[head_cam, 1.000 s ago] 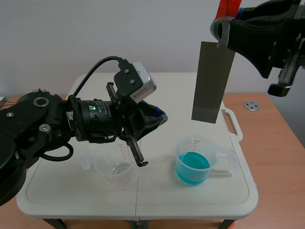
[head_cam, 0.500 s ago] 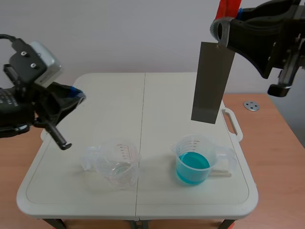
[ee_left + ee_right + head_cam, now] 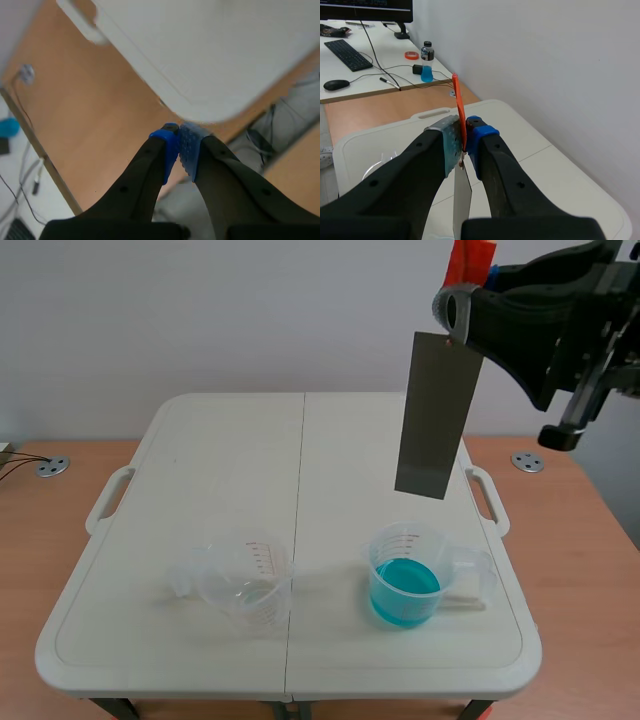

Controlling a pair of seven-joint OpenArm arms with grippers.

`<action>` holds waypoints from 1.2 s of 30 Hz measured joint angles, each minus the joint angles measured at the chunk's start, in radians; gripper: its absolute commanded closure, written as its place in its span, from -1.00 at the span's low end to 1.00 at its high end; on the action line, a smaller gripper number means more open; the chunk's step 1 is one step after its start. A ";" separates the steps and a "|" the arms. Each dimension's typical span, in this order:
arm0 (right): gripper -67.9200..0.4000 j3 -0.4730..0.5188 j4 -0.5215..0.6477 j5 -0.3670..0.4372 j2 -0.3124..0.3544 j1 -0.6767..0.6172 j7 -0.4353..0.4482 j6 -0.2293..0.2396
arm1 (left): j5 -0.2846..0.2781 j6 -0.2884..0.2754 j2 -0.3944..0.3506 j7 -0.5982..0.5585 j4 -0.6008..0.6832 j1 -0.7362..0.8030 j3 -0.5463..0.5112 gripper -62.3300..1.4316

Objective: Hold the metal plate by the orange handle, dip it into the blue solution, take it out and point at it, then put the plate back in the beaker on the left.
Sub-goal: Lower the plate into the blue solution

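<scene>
Operator: Plate location?

Log: The scene view gives you the metal plate (image 3: pixel 436 415) hanging in the air, slightly tilted. It is above the beaker of blue solution (image 3: pixel 405 580) and clear of its rim. The clear beaker (image 3: pixel 245 582) stands to the left on the white table (image 3: pixel 230 440), well apart from the other.

Operator: Grip?

Log: The right wrist view shows you what the scene view hides. The right gripper (image 3: pixel 464 134) pinches the orange handle (image 3: pixel 459 110) between its 2 pads, with the plate's edge hanging below. In the scene view the right arm is raised and enters at the upper right, fingers toward the middle.

Operator: Left arm?

Log: Only its own wrist view shows you the left gripper (image 3: pixel 179 140). Its 2 fingers are pressed together on nothing, just past a corner of the table, over the wooden surface (image 3: pixel 100 125) beside it.
</scene>
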 measured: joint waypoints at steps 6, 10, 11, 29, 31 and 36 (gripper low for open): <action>0.95 -0.012 -0.030 -0.011 -0.010 0.000 0.024 -0.002 | -0.087 -0.014 0.033 -0.004 -0.020 0.187 0.008 0.82; 0.95 -0.052 -0.051 -0.045 -0.011 0.000 0.048 -0.001 | -0.094 -0.014 0.085 -0.004 -0.020 0.246 0.026 0.82; 0.95 -0.060 -0.057 -0.055 -0.011 0.000 0.061 -0.001 | -0.094 -0.016 0.098 -0.004 -0.020 0.251 0.035 0.82; 0.95 -0.124 -0.213 -0.253 -0.074 0.000 0.202 -0.001 | -0.094 -0.064 0.138 0.072 -0.041 0.246 0.212 0.82; 0.95 -0.124 -0.234 -0.274 -0.084 0.000 0.227 -0.002 | -0.094 -0.064 0.138 0.071 -0.041 0.245 0.212 0.82; 0.95 -0.132 -0.270 -0.322 -0.093 0.001 0.300 -0.002 | -0.094 -0.064 0.138 0.072 -0.041 0.245 0.212 0.82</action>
